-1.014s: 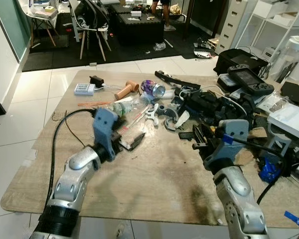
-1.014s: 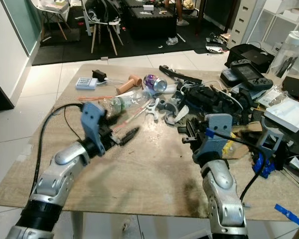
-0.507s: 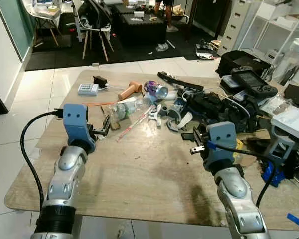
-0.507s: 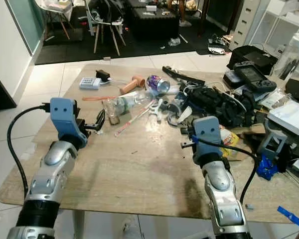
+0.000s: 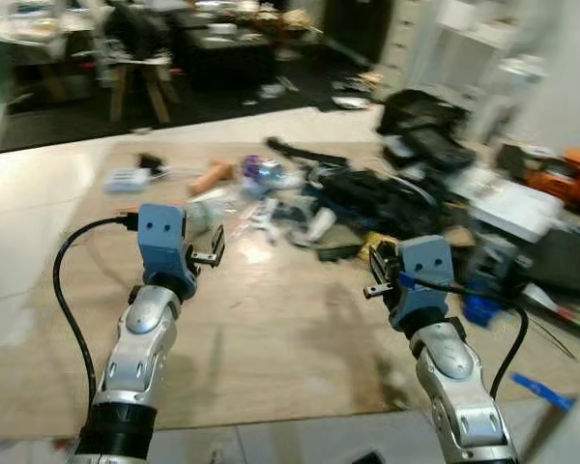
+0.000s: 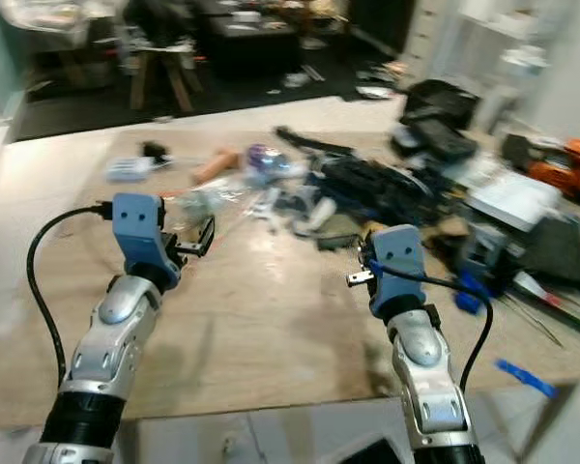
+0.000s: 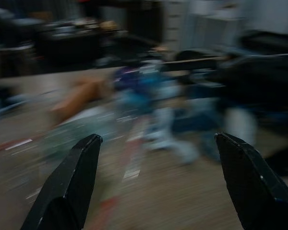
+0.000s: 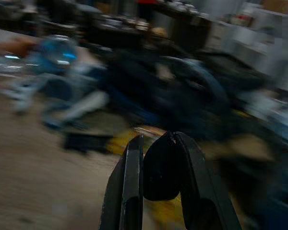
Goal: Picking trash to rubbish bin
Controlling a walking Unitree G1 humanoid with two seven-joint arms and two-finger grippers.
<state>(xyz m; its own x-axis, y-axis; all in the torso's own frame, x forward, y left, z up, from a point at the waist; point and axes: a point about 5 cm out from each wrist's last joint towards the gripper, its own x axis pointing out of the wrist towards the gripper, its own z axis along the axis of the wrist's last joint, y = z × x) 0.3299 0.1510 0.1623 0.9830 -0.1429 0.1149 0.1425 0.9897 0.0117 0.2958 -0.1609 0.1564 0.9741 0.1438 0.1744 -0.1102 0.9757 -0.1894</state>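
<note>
**Over a cluttered tabletop, two raised grippers**

Across the head views, both blurred, a pale wood-grain table (image 5: 271, 329) carries a heap of dark gear and trash along its far side. One clear crumpled plastic bottle (image 5: 205, 206) lies far left, beside a tan wooden handle (image 5: 211, 177). Left gripper (image 5: 213, 257) hovers near the bottle, empty.

Along the left wrist view, two black fingers (image 7: 67, 191) stand wide apart, clutter smeared beyond.

Right wrist view: right gripper (image 8: 156, 184) fingers nearly closed, holding nothing; yellow scrap (image 8: 129, 139) beyond.
</note>
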